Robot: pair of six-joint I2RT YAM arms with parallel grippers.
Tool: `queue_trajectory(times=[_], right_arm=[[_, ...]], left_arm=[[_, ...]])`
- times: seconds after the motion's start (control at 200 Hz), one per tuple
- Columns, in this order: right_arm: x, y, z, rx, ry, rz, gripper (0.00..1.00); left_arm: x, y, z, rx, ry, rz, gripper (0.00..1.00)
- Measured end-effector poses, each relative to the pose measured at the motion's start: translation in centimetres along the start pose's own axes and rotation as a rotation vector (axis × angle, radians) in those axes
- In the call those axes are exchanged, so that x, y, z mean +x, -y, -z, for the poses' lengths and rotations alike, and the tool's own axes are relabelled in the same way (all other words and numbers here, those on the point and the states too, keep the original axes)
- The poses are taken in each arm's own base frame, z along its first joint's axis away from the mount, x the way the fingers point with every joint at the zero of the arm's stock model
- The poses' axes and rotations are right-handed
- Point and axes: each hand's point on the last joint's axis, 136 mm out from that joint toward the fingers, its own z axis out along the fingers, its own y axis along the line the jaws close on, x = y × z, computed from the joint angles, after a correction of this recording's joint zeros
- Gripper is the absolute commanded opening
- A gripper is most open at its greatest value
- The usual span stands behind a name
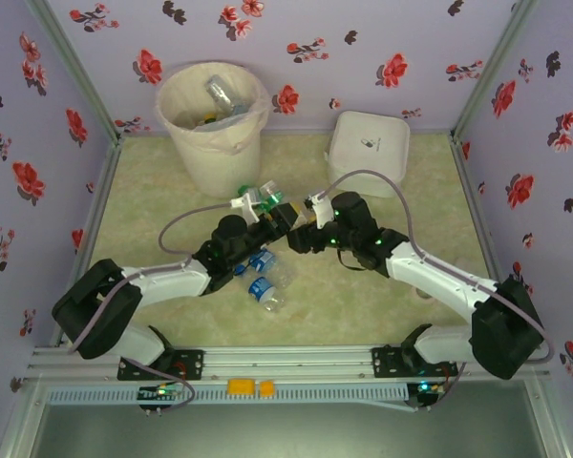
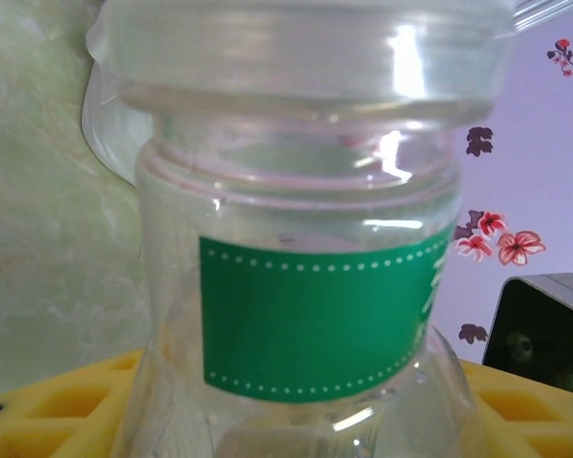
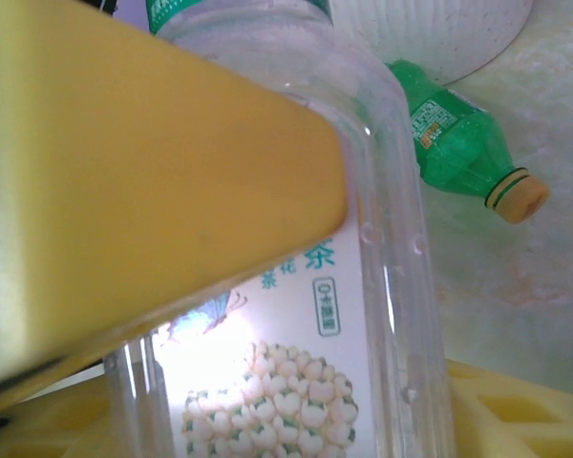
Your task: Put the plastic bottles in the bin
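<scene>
A clear bottle with a green label (image 2: 315, 315) stands between the yellow fingers (image 2: 48, 415) of my left gripper (image 2: 301, 401), which is shut on it. The same bottle shows its white flower label (image 3: 296, 382) between the jaws of my right gripper (image 3: 286, 410), which stand open on either side of it; a yellow finger (image 3: 143, 172) of the other gripper crosses it. The two grippers (image 1: 283, 214) (image 1: 304, 223) meet mid-table. A green bottle (image 3: 454, 143) lies beyond. Two clear blue-labelled bottles (image 1: 264, 277) lie near the left arm. The bin (image 1: 186, 143) stands at the back left with bottles (image 1: 220, 95) inside.
A flat white lidded box (image 1: 368, 148) sits at the back right. The green bottle lies at the foot of the bin. Flowered walls close the table on three sides. Cables loop over both arms.
</scene>
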Motion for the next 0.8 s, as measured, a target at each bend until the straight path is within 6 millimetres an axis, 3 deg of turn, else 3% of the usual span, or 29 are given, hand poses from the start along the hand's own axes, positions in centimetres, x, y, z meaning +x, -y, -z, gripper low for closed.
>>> queue_trajectory(times=[0.185,0.35,0.46,0.63,0.8], right_arm=[[-0.9,-0.9,0.9,-0.031,0.032,-0.017,0.88],[-0.7,-1.1,1.6,-0.037,0.053,-0.033,0.99],[-0.4,-0.6,2.0,-0.008,0.07,-0.046,1.0],[-0.7,1.0,2.2,0.08,0.098,-0.062,1.0],[-0.6,2.7,2.0,0.168,0.109,-0.083,1.0]], left_arm=[[-2.1,0.8,1.4,-0.023,0.061,-0.043,0.49],[-5.6,1.0,3.5,-0.073,0.137,-0.105,0.49],[-8.1,0.9,5.0,-0.132,0.176,-0.158,0.49],[-13.3,2.6,7.5,-0.203,0.268,-0.257,0.48],[-19.1,6.2,9.5,-0.231,0.373,-0.377,0.48]])
